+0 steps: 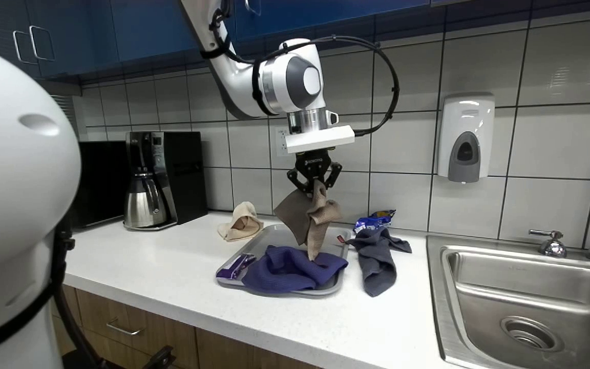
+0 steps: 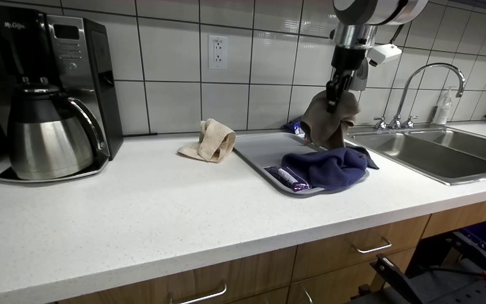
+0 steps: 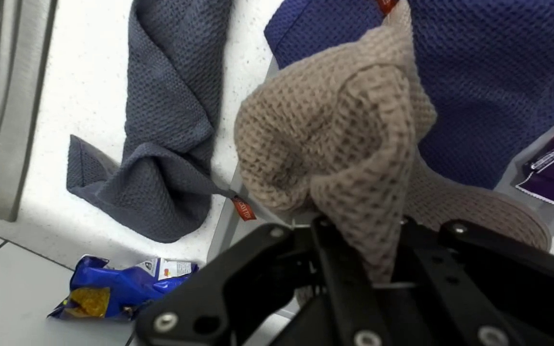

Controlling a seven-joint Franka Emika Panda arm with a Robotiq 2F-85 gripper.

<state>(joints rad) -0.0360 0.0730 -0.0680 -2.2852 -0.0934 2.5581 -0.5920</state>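
My gripper (image 1: 314, 187) is shut on a brown waffle-weave cloth (image 1: 319, 215) and holds it bunched and hanging above the grey tray (image 1: 273, 234). In the wrist view the cloth (image 3: 325, 129) runs up between the fingers (image 3: 358, 228) and hides their tips. Its lower end hangs down to a purple cloth (image 1: 292, 271) on the tray's front part; I cannot tell whether they touch. The purple cloth also shows in the wrist view (image 3: 488, 81). A purple wrapped bar (image 2: 287, 178) lies on the tray beside the purple cloth.
A dark grey cloth (image 1: 376, 259) lies between tray and sink (image 1: 441, 307). A blue snack bag (image 1: 375, 220) is by the tiled wall. A crumpled beige cloth (image 2: 213, 143) lies on the tray's other side. A coffee maker (image 2: 95, 76) with a steel carafe (image 2: 51, 143) stands farther along.
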